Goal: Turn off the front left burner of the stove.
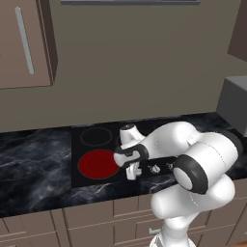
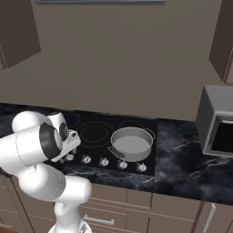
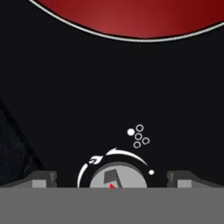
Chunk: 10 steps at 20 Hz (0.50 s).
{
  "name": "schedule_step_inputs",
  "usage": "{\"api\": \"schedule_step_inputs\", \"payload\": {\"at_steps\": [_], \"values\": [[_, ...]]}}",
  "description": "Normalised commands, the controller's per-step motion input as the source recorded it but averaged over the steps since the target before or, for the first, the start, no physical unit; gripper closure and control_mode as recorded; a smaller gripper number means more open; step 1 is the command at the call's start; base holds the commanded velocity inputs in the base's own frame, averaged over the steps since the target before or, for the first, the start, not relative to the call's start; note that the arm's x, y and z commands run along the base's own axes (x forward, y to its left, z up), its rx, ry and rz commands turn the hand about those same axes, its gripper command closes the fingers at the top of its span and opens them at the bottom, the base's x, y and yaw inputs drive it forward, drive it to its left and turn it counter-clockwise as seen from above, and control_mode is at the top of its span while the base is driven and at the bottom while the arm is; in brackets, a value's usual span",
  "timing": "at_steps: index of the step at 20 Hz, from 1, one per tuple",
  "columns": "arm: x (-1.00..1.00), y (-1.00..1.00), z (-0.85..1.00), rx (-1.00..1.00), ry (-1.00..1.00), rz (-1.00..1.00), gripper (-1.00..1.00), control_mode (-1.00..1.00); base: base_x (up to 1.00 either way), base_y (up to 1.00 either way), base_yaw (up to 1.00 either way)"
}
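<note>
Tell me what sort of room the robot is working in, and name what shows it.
A kitchen, rendered rather than real. A black glass stove with a row of silver knobs is set into a dark marble counter, a pot sits on it, and brown cabinets hang above.

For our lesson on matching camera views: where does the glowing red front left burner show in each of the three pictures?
Left base view: the front left burner glows red at centre left, just left of the gripper.
Right base view: it is hidden behind the arm.
Hand view: its red arc runs along the top edge.
Shared landmark: the stove, whose black glass appears in all three.
</note>
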Motion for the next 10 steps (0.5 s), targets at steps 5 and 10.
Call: {"api": "schedule_step_inputs", "payload": {"at_steps": [5, 10], "values": [[0.11, 0.00, 0.00, 0.00, 0.00, 0.03, -1.00, -1.00, 0.00, 0.00, 0.00], [0.00, 0.00, 0.00, 0.00, 0.00, 0.01, -1.00, -1.00, 0.00, 0.00, 0.00]]}}
